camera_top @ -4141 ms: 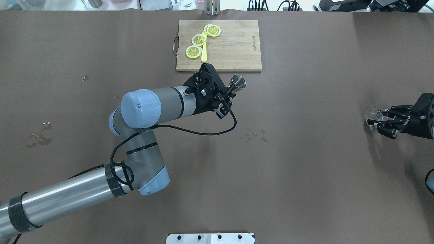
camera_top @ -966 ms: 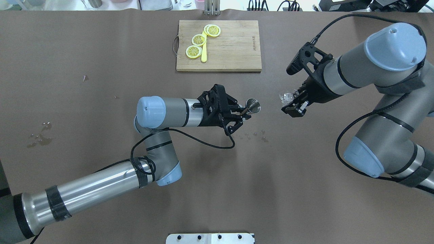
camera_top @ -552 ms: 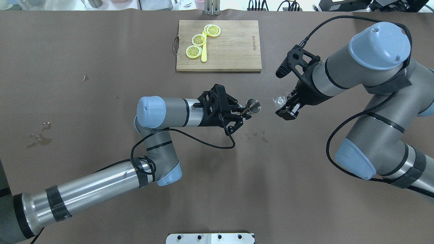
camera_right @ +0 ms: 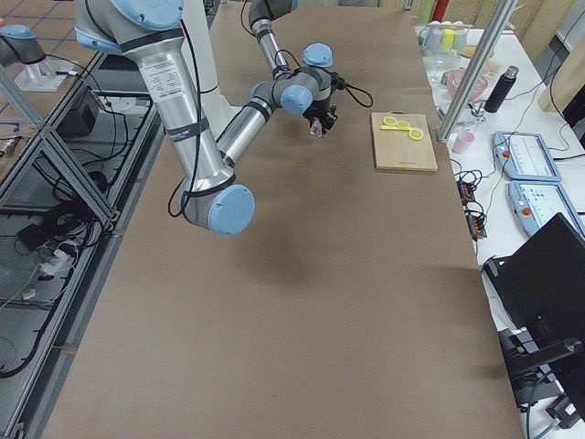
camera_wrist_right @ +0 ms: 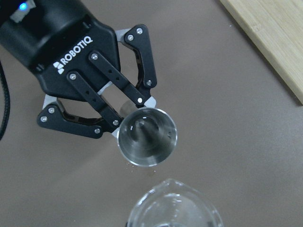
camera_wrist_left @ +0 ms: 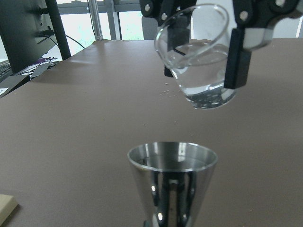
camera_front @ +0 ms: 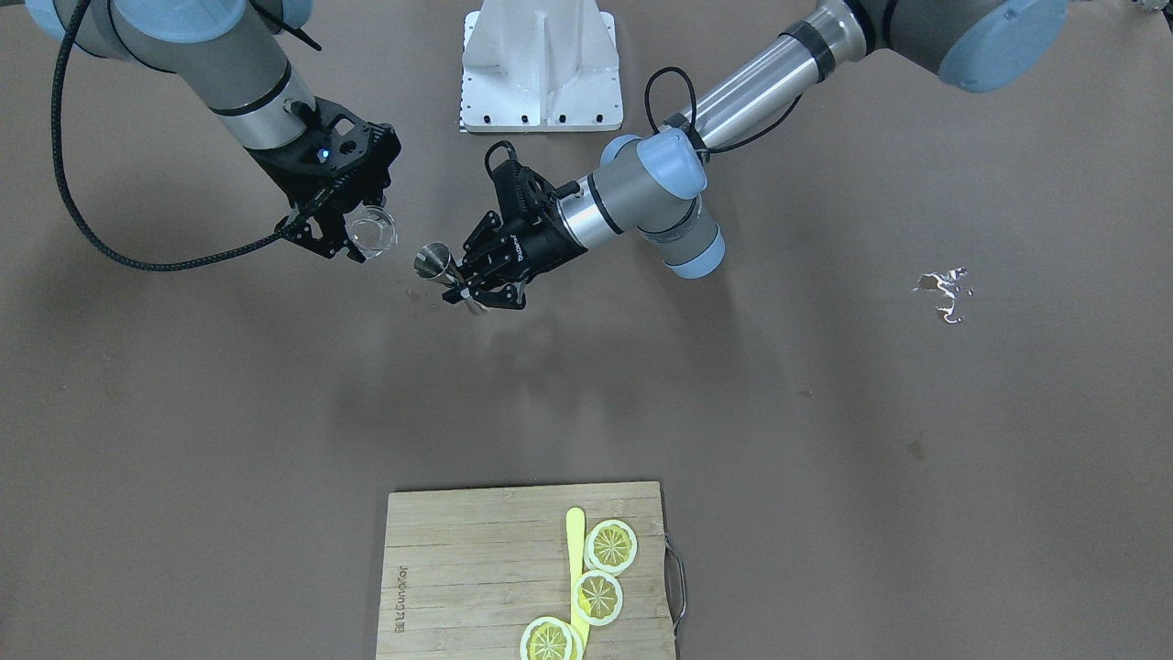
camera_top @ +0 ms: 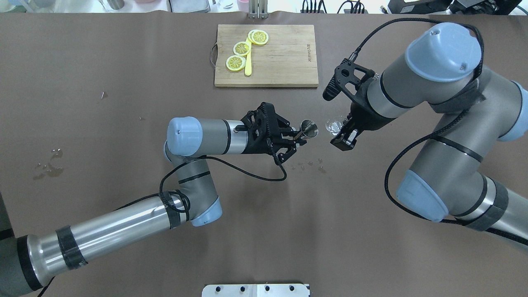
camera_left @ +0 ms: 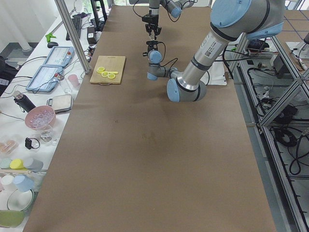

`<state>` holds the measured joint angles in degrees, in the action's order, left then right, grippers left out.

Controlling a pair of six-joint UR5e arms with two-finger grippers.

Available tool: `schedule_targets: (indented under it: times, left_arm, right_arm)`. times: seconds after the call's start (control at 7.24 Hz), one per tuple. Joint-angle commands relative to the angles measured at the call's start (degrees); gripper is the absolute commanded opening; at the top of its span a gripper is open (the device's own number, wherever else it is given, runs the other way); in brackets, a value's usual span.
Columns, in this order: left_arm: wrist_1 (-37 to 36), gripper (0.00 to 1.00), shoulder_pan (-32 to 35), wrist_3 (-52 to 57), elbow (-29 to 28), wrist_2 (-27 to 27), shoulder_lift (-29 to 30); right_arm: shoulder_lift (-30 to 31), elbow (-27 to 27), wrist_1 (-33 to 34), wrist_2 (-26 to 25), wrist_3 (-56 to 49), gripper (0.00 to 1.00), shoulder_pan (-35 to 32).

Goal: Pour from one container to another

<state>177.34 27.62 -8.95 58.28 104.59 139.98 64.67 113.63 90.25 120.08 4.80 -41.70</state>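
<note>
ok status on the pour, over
Left gripper, jaws shut on steel jigger, upright. Right gripper, jaws shut on glass cup, tilted, water inside, higher than and just short of jigger. Nothing between them.

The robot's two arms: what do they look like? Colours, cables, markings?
Both the left arm and right arm have silvery-grey tubes with pale blue joint caps. Black tape bands wrap the left one. A black braided cable runs along each. The left end effector and right end effector are black with linked fingers and a blue light; the left bears white ROBOTIQ lettering.
</note>
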Motion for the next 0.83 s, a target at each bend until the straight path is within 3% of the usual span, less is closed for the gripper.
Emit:
schedule_targets:
  times: [0.0,0.69]
  left_arm:
    - [0.0,0.0,-0.2,0.0,0.1,0.0,0.0]
    - [0.0,0.0,-0.2,-0.1,0.1,0.0,0.3]
  right_arm:
    - [-2.1,-0.4,3.4,-1.5,-2.6,0.0,1.4]
    - [-5.0,-1.4,11.1,-1.6,-6.9,0.0,1.4]
